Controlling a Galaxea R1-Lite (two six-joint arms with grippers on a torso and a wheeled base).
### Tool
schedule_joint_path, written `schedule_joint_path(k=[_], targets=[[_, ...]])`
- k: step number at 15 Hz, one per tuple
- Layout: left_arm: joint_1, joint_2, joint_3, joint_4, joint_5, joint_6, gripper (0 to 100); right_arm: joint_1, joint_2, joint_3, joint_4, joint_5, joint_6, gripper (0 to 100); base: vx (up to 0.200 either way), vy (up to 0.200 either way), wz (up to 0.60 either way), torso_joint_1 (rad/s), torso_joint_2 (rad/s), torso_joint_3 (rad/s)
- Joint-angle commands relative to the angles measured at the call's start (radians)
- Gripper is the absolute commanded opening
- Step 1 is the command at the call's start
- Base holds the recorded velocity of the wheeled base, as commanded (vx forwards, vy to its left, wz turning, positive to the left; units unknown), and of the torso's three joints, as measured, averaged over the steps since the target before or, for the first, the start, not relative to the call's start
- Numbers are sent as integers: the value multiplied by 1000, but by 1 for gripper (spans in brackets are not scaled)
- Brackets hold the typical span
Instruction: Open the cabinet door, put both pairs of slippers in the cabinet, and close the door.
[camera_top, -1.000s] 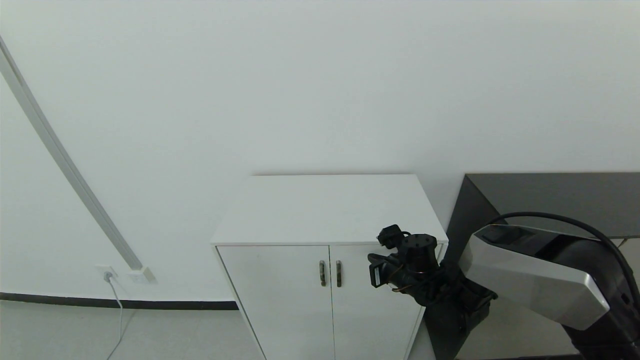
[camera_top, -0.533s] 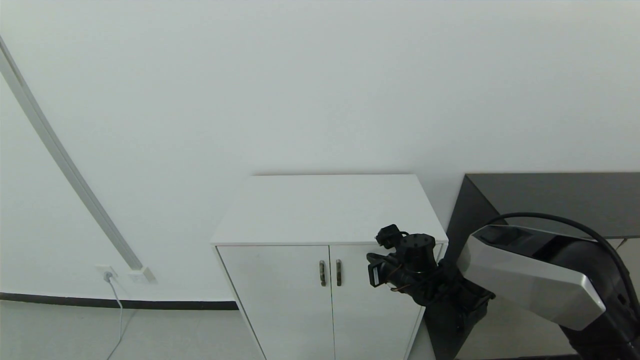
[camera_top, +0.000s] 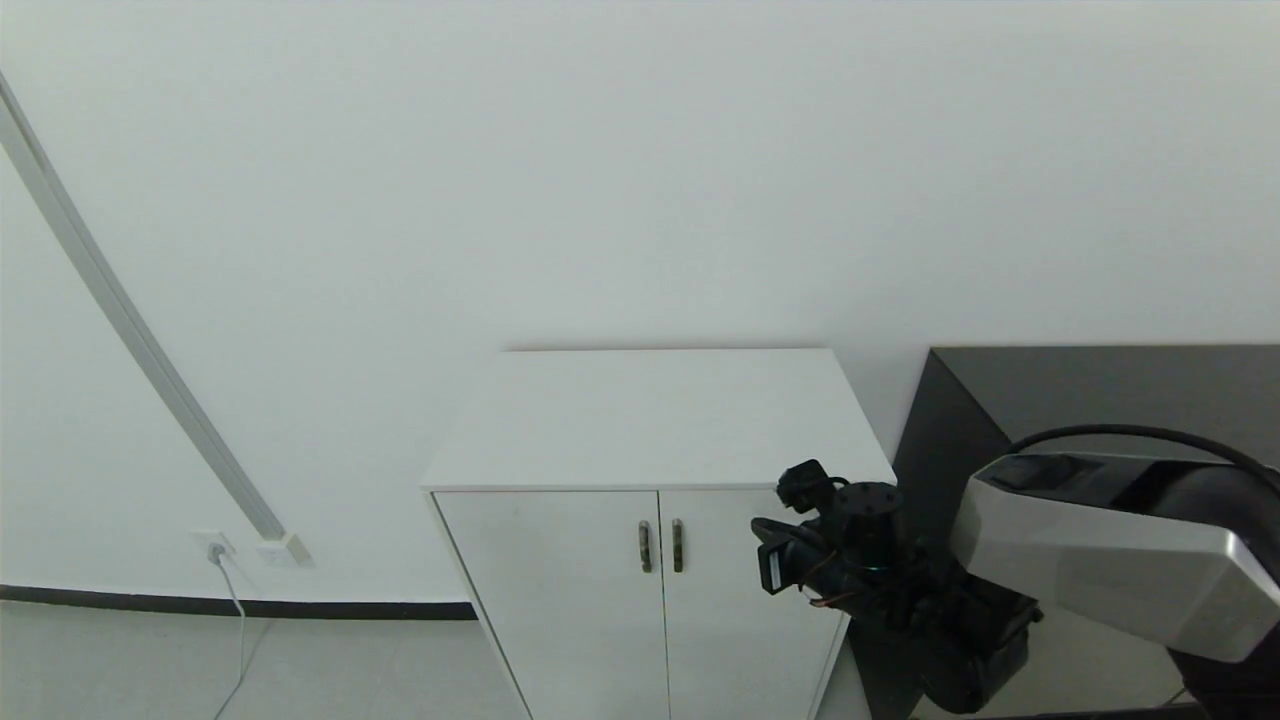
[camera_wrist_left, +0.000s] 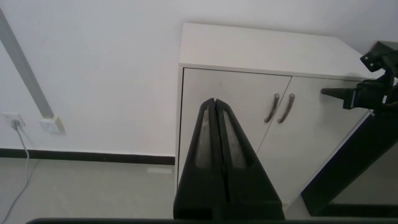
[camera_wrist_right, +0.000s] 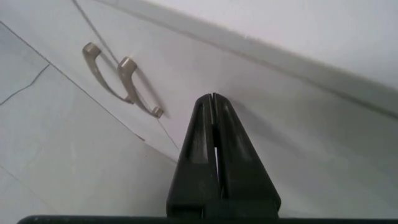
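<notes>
The white cabinet (camera_top: 655, 420) stands against the wall with both doors closed. Its two metal handles (camera_top: 661, 546) sit side by side at the centre seam. My right gripper (camera_top: 760, 528) is shut and empty in front of the right door, its tip pointing toward the handles from a short way to their right. In the right wrist view the shut gripper (camera_wrist_right: 213, 99) is close to the door, beside the handles (camera_wrist_right: 118, 78). My left gripper (camera_wrist_left: 214, 103) is shut and empty, held back from the cabinet (camera_wrist_left: 261, 50), whose handles (camera_wrist_left: 280, 107) and the right gripper (camera_wrist_left: 326, 92) lie beyond it.
A black cabinet (camera_top: 1100, 385) stands directly right of the white one. A wall socket (camera_top: 213, 548) with a hanging cable sits low on the wall to the left, below a slanted wall trunking (camera_top: 120, 310). Open floor lies left of the cabinet.
My right arm has shifted right and slightly down, carrying its shut gripper a little farther from the handles. The cabinet doors are unchanged.
</notes>
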Motion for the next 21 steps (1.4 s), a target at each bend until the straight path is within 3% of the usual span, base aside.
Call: schedule_joint_path(k=[1, 3, 13, 21], targets=[[0, 0, 0, 0, 0, -1, 0, -13, -157, 150, -41, -13, -1, 0, 0, 0, 0, 0, 0, 0], [0, -1, -2, 0, 0, -1, 0, -63, -255, 231, -46, -47, -2, 0, 0, 0, 0, 0, 0, 0], [0, 0, -2, 0, -4, -4, 0, -557, -631, 562, -38, -81, -30, 0, 0, 0, 0, 0, 0, 0], [0, 0, -2, 0, -4, -6, 0, -588, -993, 849, -4, -81, -106, 0, 0, 0, 0, 0, 0, 0]])
